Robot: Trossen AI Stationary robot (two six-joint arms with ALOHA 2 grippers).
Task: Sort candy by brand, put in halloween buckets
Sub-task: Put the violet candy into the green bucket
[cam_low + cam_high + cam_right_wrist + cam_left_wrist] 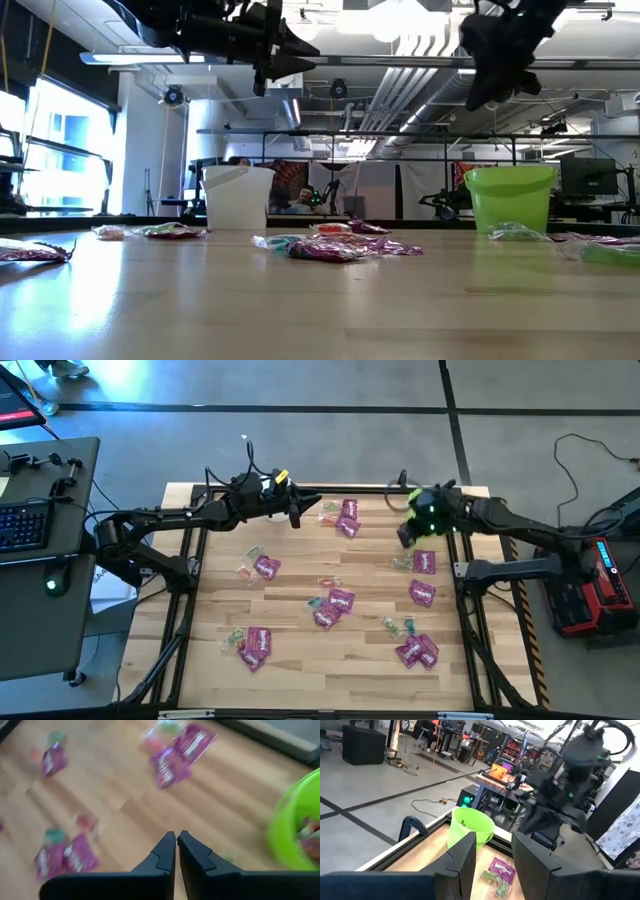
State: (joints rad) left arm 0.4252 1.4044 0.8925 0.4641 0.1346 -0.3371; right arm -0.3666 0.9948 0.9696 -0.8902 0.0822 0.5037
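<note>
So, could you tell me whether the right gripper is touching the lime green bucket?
Apart. The low view shows the right gripper hanging above the green bucket, with open background between them.

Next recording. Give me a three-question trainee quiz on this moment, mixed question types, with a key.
1. True or false: the right gripper is shut with nothing between its fingers.
2. The green bucket holds: A) nothing, B) some candy, C) a gripper.
3. Fill in: the left gripper hangs above the table with its fingers ____.

Key: 1 true. 2 B: the right wrist view shows wrapped pieces inside its rim, while magenta packets lie scattered on the table. 3 open, nothing between them.
</note>
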